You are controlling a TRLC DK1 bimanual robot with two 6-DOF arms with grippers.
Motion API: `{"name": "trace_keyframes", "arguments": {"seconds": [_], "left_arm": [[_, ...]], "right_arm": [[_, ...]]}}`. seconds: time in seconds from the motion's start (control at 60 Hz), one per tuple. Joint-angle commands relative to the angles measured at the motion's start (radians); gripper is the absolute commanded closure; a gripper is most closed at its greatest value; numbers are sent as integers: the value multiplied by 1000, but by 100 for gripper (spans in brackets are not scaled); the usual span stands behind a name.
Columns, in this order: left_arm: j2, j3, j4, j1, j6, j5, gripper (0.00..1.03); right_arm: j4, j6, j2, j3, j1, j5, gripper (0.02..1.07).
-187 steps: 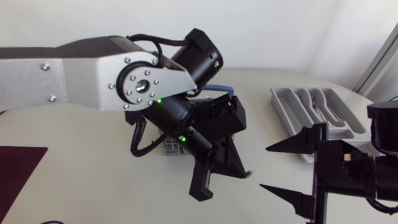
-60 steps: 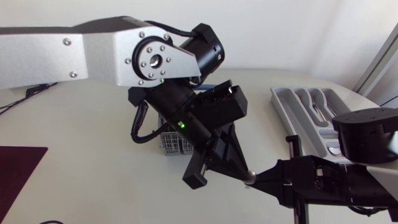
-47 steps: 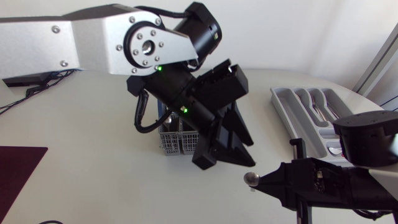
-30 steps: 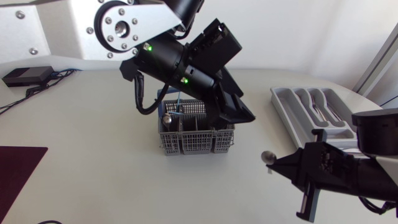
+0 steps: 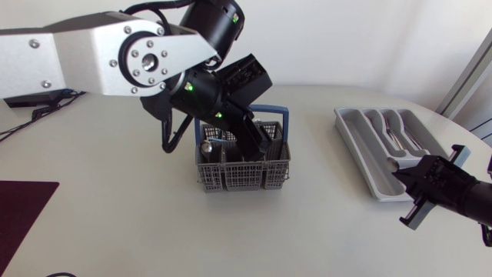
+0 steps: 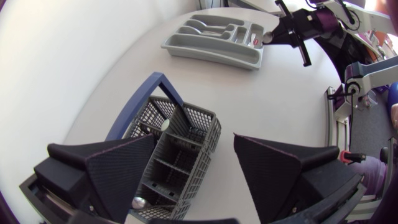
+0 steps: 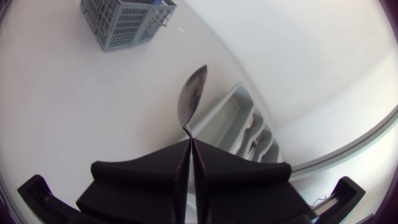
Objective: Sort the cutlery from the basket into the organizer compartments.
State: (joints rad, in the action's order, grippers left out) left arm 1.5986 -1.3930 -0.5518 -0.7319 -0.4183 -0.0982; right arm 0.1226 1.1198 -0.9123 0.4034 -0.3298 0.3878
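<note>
The right gripper (image 7: pixel 188 142) has its fingers pressed together on the handle of a spoon (image 7: pixel 191 94). The bowl juts out ahead of the fingertips, held above the counter (image 5: pixel 115 208) at the near end of the organizer (image 7: pixel 233 121). The left gripper (image 6: pixel 194 138) hangs over the basket (image 5: pixel 244 175) with its fingers spread wide and nothing held; the basket's compartments lie below the gap between them, well apart from the organizer.
</note>
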Motion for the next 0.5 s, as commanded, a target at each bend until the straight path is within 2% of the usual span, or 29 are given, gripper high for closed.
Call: {"name": "trace_keyframes", "arguments": {"seconds": [0.0,0.267,0.483], "left_arm": [[-40,38,1,14,16,17,15],[-65,118,3,31,13,74,15],[-101,146,1,55,12,89,15]], "right_arm": [[-83,89,-71,-31,-77,-6,101],[-299,222,-306,-3,-288,10,101],[-402,284,-479,55,-376,17,101]]}}
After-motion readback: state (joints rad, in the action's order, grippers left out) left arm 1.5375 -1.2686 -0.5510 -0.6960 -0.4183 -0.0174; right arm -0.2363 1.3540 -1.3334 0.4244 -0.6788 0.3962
